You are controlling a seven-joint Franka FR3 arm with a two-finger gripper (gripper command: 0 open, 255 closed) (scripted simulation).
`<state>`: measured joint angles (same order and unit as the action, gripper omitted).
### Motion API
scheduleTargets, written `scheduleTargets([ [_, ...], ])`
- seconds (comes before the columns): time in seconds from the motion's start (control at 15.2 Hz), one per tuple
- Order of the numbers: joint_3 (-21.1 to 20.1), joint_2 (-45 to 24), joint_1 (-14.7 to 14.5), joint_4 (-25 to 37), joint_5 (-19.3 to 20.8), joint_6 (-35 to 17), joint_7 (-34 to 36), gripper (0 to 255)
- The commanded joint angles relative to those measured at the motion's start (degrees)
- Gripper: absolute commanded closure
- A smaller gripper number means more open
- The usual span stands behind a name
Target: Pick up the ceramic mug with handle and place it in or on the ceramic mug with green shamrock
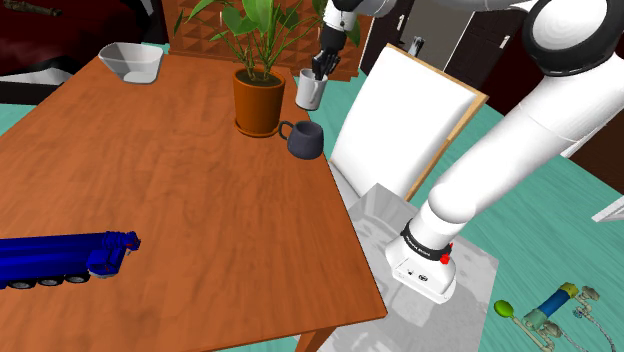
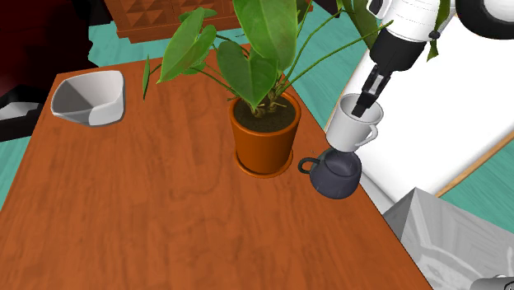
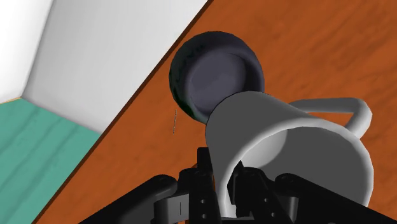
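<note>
white mug point(image 3: 280, 127) wall between fingers point(image 3: 205, 172)

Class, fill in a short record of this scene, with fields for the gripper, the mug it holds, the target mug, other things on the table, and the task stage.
gripper: black gripper, shut on the white mug's rim
white mug: white mug held in the air, slightly tilted, just above the dark mug
dark mug: dark mug upright and empty on the table, near its edge, beside the potted plant
other things: white bowl, blue toy truck
task stage: mug carried, not yet placed
</note>
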<state>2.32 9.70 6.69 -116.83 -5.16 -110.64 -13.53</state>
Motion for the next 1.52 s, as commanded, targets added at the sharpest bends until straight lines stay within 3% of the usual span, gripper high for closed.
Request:
scheduleTargets([
  [0.0,-0.02,-0.04,-0.02,-1.46,-0.06,-1.53,-0.13,255],
  [0.79,-0.03,-2.17,-0.11,-8.47,-0.59,-10.63,-1.05,255],
  [1.25,-0.03,-2.17,-0.11,-8.47,-0.59,-10.63,-1.05,255],
  [1.32,-0.03,-2.17,-0.11,-8.47,-0.59,-10.63,-1.05,0],
  [1.45,-0.04,-2.18,-0.11,-8.46,-0.59,-10.63,-1.04,0],
])
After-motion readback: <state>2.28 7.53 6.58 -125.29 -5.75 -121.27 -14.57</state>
